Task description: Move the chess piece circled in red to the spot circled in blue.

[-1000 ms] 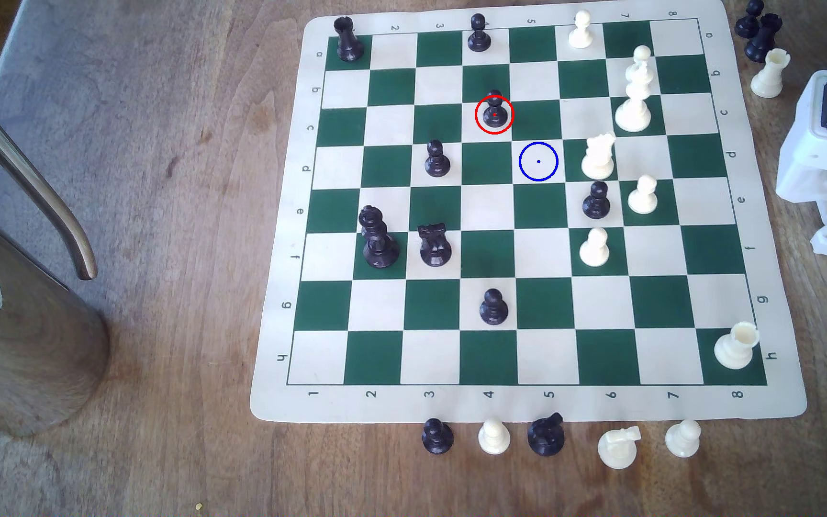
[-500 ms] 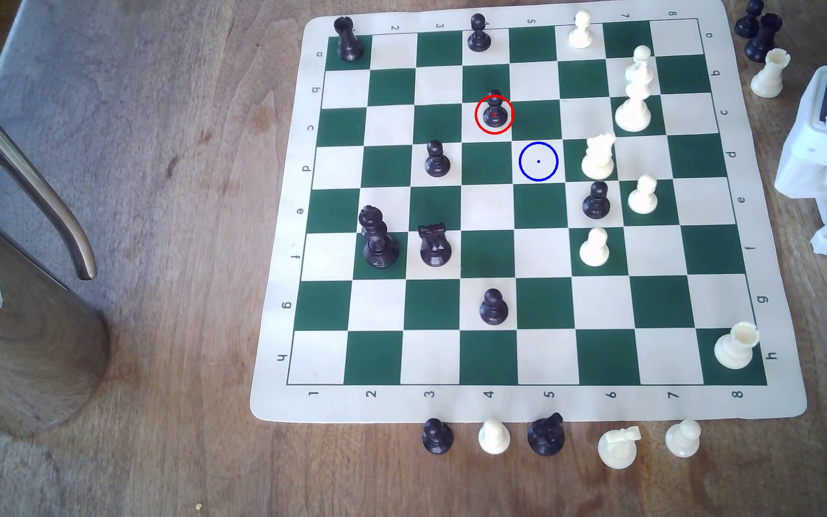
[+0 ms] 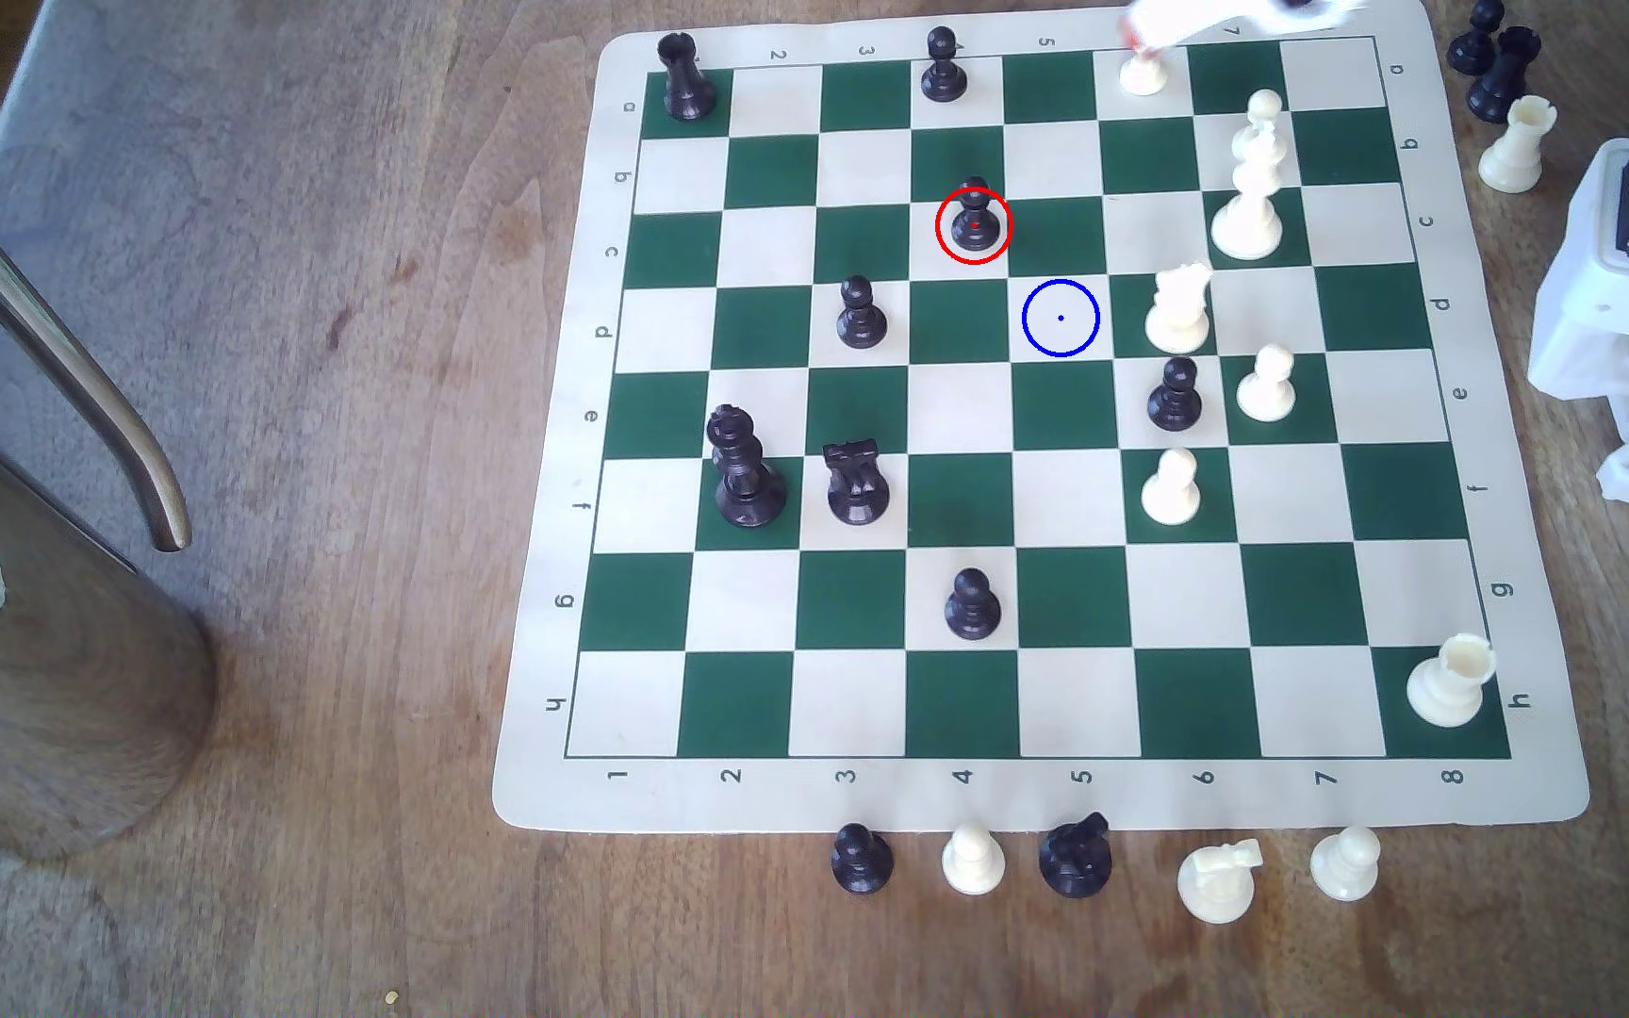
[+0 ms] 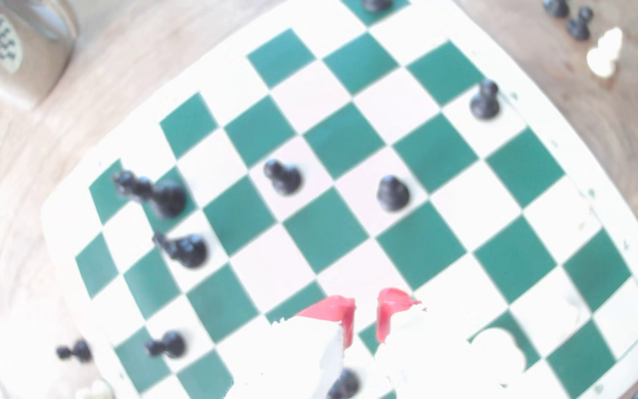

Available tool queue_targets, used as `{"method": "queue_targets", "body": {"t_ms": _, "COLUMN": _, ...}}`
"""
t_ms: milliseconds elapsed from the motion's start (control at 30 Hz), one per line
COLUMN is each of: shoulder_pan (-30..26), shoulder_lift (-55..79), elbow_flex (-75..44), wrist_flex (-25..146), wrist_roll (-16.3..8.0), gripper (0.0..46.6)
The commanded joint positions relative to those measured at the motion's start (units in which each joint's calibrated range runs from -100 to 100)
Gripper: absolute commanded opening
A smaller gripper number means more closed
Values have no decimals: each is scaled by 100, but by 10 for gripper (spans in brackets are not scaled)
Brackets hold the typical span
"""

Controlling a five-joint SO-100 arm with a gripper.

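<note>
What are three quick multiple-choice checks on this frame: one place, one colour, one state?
1. In the exterior view, where is the blue-ringed square relative to the red-circled black pawn?
A) directly to its left
B) one square diagonally down and right
C) two rows above

2. What colour is the blue-ringed square?
A) green
B) brown
C) cream

3. What state is the red-circled black pawn in?
A) standing upright on the board mat
B) lying on its side
C) lifted off the board

Key: 1 B, the ring is one row lower and one column to the right. 2 C, cream shows inside the ring. 3 A, its base rests on its square with nothing touching it.
</note>
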Motion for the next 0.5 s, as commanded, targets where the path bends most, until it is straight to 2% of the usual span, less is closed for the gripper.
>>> {"method": "queue_targets", "body": {"t_ms": 0, "shoulder_pan": 26, "shoulder_lift": 660, "elbow_flex": -911, "wrist_flex": -11, "wrist_roll": -244, "gripper": 36}}
{"method": "queue_targets", "body": {"t_ms": 33, "shoulder_pan": 49, "shoulder_lift": 796, "elbow_flex": -947, "wrist_flex": -118, "wrist_roll": -244, "gripper": 16}}
{"method": "queue_targets", "body": {"t_ms": 67, "shoulder_pan": 65, "shoulder_lift": 873, "elbow_flex": -956, "wrist_flex": -208, "wrist_roll": -244, "gripper": 19}}
{"method": "queue_targets", "body": {"t_ms": 167, "shoulder_pan": 119, "shoulder_lift": 1280, "elbow_flex": -956, "wrist_flex": -585, "wrist_roll": -317, "gripper": 77}}
{"method": "queue_targets", "body": {"t_ms": 400, "shoulder_pan": 166, "shoulder_lift": 2053, "elbow_flex": -956, "wrist_flex": -1117, "wrist_roll": -459, "gripper": 115}}
{"method": "queue_targets", "body": {"t_ms": 467, "shoulder_pan": 268, "shoulder_lift": 2324, "elbow_flex": -1001, "wrist_flex": -1281, "wrist_roll": -449, "gripper": 153}}
